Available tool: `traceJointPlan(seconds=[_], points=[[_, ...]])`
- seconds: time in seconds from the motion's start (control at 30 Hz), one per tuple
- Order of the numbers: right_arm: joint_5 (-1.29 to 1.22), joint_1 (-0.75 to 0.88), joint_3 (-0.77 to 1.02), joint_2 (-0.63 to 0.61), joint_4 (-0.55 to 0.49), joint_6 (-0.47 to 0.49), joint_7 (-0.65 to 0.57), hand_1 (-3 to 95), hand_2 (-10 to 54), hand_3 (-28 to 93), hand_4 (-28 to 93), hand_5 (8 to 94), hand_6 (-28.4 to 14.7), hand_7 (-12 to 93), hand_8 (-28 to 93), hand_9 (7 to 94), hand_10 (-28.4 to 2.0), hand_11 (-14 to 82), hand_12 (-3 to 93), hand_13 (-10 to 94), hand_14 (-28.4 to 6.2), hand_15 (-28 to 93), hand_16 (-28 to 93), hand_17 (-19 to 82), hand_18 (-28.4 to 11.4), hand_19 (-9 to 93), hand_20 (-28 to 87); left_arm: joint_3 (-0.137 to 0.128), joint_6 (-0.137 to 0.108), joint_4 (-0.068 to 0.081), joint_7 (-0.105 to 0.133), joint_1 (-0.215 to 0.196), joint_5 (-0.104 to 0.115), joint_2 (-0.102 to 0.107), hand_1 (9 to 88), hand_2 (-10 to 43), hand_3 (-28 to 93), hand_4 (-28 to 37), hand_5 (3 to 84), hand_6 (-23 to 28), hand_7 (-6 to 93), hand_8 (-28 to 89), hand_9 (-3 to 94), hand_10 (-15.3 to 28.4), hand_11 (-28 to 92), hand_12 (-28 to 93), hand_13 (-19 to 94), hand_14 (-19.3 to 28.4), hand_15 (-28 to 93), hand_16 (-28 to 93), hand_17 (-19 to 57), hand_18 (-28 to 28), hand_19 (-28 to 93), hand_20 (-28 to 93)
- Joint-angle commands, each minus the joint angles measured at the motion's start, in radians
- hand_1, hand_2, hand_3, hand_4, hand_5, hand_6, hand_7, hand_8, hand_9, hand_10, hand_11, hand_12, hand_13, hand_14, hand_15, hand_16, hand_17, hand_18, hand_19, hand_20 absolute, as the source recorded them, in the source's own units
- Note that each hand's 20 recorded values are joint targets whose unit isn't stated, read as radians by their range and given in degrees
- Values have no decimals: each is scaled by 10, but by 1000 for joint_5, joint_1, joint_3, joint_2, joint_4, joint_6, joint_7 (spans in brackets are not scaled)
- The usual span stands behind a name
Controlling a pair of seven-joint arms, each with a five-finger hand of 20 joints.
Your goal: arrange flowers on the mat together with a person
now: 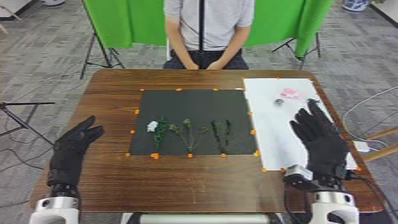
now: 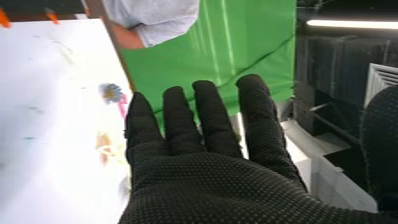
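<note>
In the middle of the head view, a black rectangular mat lies flat on the brown wooden tabletop. Small orange tape pieces sit along its edges, I suppose so that it does not slip and its border is easy to see. On the lower part of this mat are a dark green leafy sprig with a small white flower beside it, a thin, branching, brownish-green stem, and a pair of dark narrow stems. They lie side by side with gaps between, probably so that each one is seen well in the arrangement.

At the right of the frame, a long white sheet carries a pink flower and a grey-blue round flower, near its upper end. I judge these are kept there as supply, to be chosen later.

My right hand is open over the right side of this sheet, fingers straight and holding nothing; perhaps it is placed so to be near the flowers. My left hand, at the left of the frame, is also open and empty, apart from the mat, leaving the work space free. I can read no label or writing.
</note>
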State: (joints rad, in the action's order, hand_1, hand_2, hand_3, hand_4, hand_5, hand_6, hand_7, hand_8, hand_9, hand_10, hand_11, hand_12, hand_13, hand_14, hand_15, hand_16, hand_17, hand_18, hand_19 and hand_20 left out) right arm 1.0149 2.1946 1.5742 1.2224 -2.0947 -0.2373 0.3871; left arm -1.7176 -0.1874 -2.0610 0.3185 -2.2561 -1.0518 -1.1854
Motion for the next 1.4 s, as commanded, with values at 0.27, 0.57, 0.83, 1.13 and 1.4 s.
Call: traceJointPlan(seconds=[0.27, 0.57, 0.83, 1.13, 1.4], points=[[10, -26, -4, -2, -4, -6, -14, 52, 23, 776, -188, 350, -3, 82, -78, 345, -142, 26, 97, 253, -128, 56, 124, 146, -145, 27, 221, 2, 6, -8, -11, -26, -4, -17, 260, -95, 678, -282, 458, 62, 63, -57, 485, 143, 162, 107, 394, 171, 114, 5, 105, 115, 26, 200], [9, 7, 14, 1, -12, 11, -2, 55, 19, 778, -186, 353, -3, 85, -79, 351, -143, 28, 99, 267, -137, 68, 127, 147, -146, 28, 223, 3, 12, -3, -18, -21, -2, -15, 260, -95, 680, -283, 458, 62, 64, -57, 485, 143, 163, 108, 393, 171, 113, 5, 104, 115, 25, 199], [15, 52, 40, 9, -23, 45, 13, 58, 15, 778, -185, 368, -6, 91, -79, 371, -147, 35, 109, 285, -145, 81, 138, 150, -149, 34, 226, -2, 15, -5, -22, -24, -1, -15, 261, -95, 678, -283, 458, 61, 63, -57, 484, 143, 161, 108, 393, 171, 113, 5, 102, 116, 25, 198], [20, 38, 35, 8, -21, 35, -1, 61, 12, 776, -185, 378, -8, 93, -80, 382, -147, 36, 111, 295, -146, 84, 143, 153, -150, 34, 227, -2, 24, -4, -26, -22, -1, -15, 260, -95, 679, -281, 457, 62, 61, -56, 484, 143, 161, 108, 391, 171, 113, 5, 102, 116, 25, 197], [24, 31, 31, 7, -18, 33, -8, 63, 10, 775, -186, 380, -7, 94, -80, 383, -148, 36, 112, 296, -145, 84, 143, 154, -149, 32, 228, -5, 23, -5, -24, -25, 0, -16, 259, -95, 680, -282, 458, 62, 61, -56, 484, 143, 160, 108, 393, 170, 113, 5, 101, 116, 25, 197]])
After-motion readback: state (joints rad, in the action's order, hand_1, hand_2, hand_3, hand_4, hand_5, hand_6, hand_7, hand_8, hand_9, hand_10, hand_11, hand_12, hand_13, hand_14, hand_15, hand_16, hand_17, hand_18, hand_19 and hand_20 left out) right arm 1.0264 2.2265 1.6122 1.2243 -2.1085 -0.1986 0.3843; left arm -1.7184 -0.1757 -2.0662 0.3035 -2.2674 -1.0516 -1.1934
